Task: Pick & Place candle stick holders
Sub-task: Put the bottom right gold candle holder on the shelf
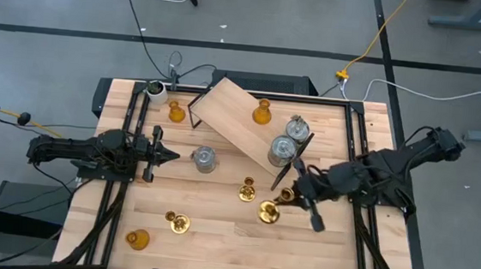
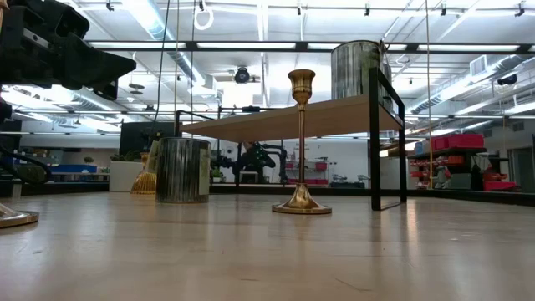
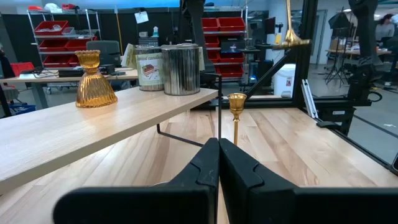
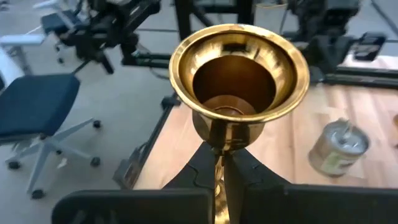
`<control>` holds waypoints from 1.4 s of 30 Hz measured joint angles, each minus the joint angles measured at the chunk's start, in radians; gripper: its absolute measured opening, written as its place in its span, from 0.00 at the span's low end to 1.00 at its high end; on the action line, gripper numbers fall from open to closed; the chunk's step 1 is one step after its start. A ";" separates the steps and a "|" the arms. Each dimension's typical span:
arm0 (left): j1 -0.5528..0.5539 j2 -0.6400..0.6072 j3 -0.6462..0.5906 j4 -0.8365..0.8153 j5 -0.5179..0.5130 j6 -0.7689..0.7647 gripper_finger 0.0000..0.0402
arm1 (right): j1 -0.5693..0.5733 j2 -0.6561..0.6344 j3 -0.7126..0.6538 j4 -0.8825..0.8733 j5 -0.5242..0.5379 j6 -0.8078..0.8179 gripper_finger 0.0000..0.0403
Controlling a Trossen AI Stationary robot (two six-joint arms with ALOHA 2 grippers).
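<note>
One brass candlestick (image 4: 239,93) rides pinched by its thin stem in the right claw (image 1: 290,195), lifted toward the desk's (image 1: 215,244) right edge; we fear it swinging or slipping near the raised shelf (image 1: 242,117). The left claw (image 1: 173,155), shut and empty, waits left.

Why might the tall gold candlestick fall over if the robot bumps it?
The brass candlestick is tall and thin on a small round base, so it would probably tip easily. Its shiny metal looks smooth, so it may slip a bit. It looks stiff, unlikely to bend; the right claw is shut on another brass candlestick's thin stem.
</note>
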 joint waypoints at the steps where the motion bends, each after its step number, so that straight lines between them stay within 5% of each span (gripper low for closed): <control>1: 0.000 0.000 0.000 0.000 0.000 0.000 0.03 | -0.013 0.016 0.023 0.001 0.000 0.000 0.02; 15: 0.000 0.000 0.000 0.000 0.000 0.000 0.03 | -0.231 0.182 0.253 -0.056 0.054 -0.059 0.02; 29: 0.000 0.000 0.000 0.000 0.000 0.000 0.03 | -0.497 0.230 0.264 0.009 0.072 -0.015 0.02; 42: 0.000 0.000 0.000 0.000 0.000 0.000 0.03 | -0.581 0.264 0.263 0.064 0.121 0.054 0.02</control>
